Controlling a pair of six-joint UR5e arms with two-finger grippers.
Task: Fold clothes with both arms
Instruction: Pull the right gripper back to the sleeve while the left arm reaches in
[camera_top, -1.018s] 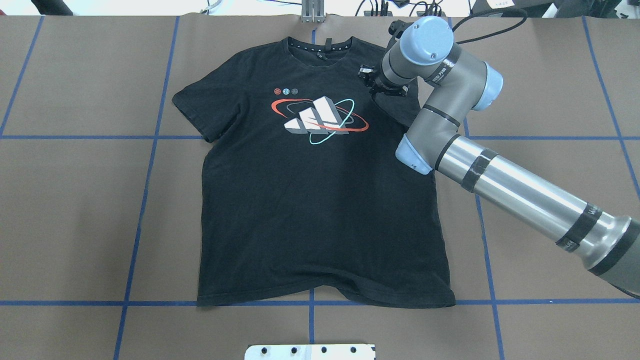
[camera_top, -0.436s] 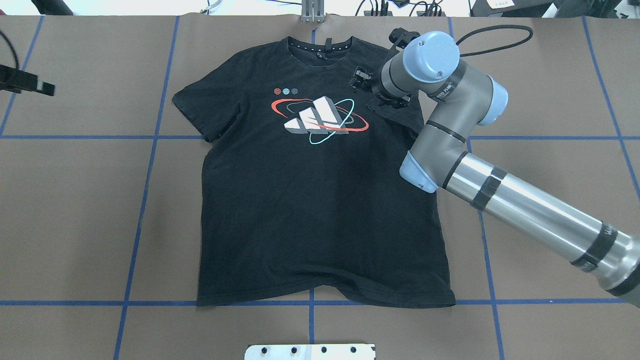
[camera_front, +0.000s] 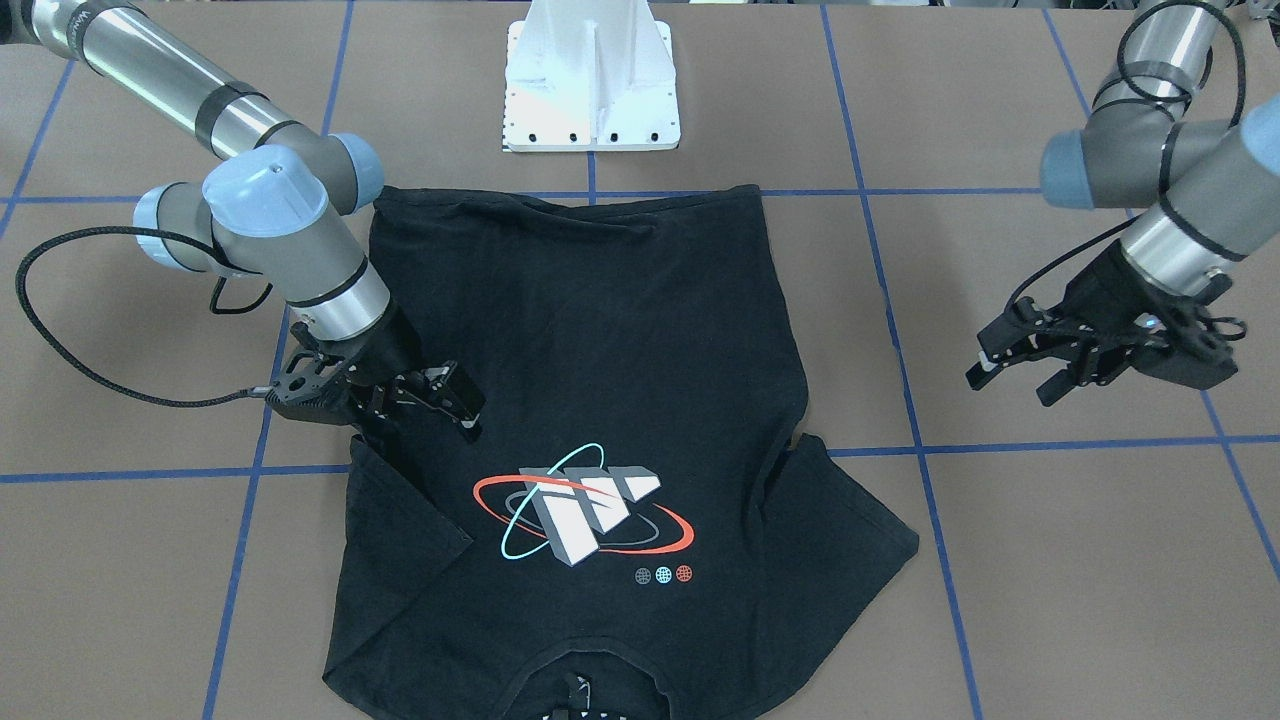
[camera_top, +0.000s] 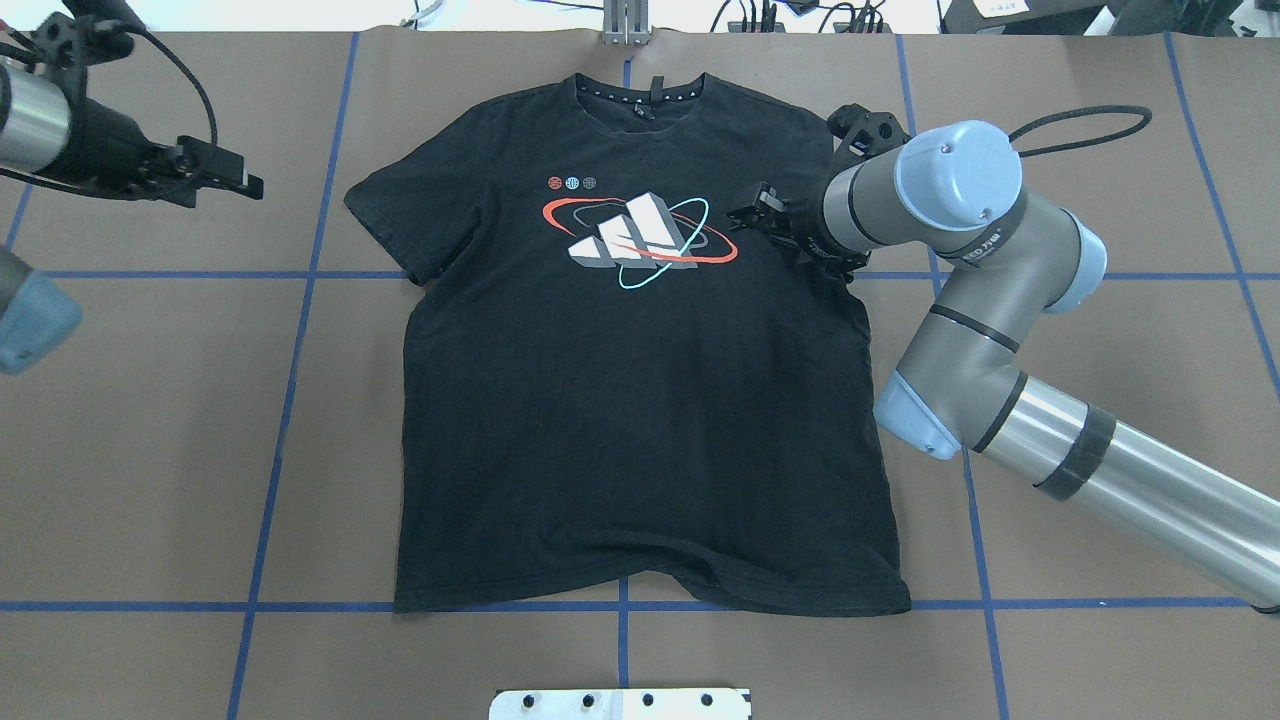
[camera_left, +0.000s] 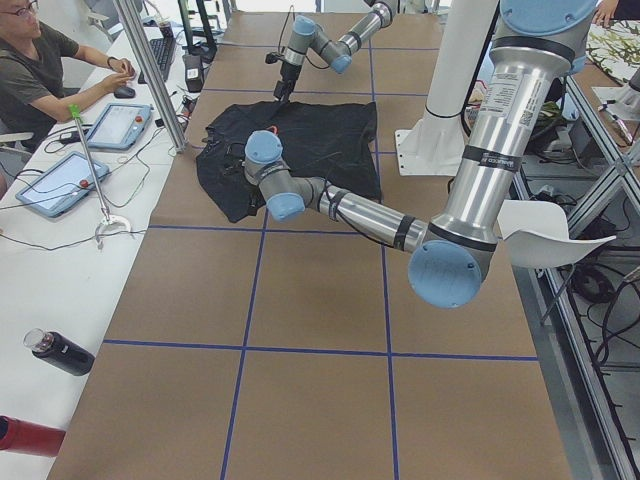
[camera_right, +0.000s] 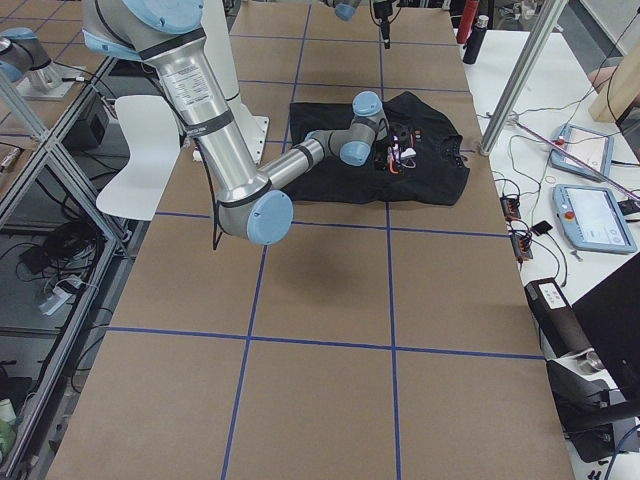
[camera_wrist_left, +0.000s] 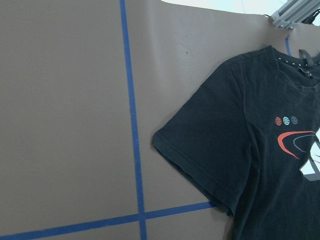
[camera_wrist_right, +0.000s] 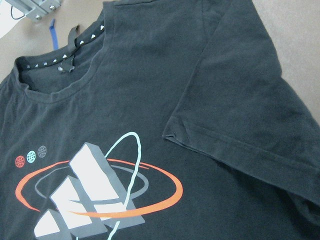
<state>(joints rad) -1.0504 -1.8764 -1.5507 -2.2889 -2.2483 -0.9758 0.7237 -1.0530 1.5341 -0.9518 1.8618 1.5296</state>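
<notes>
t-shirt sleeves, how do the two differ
The right sleeve is folded inward over the shirt; the left sleeve lies spread outward on the table. The right gripper is close beside the right sleeve; the left gripper hangs clear of the left sleeve. Both are short, black.

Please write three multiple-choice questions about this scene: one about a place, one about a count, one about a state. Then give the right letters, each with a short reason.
1. Where is the left gripper?
A. over the bare table
B. on the collar
C. on the bottom hem

2. How many small round dots are above the T-shirt graphic?
A. two
B. three
C. five

3. How does the sleeve on the robot's right lie?
A. spread outward
B. rolled up
C. folded in onto the chest

Answers: A, it hangs beside the shirt, off the fabric; B, one red, one teal, one grey; C, its edge lies across the chest in the right wrist view.
</notes>
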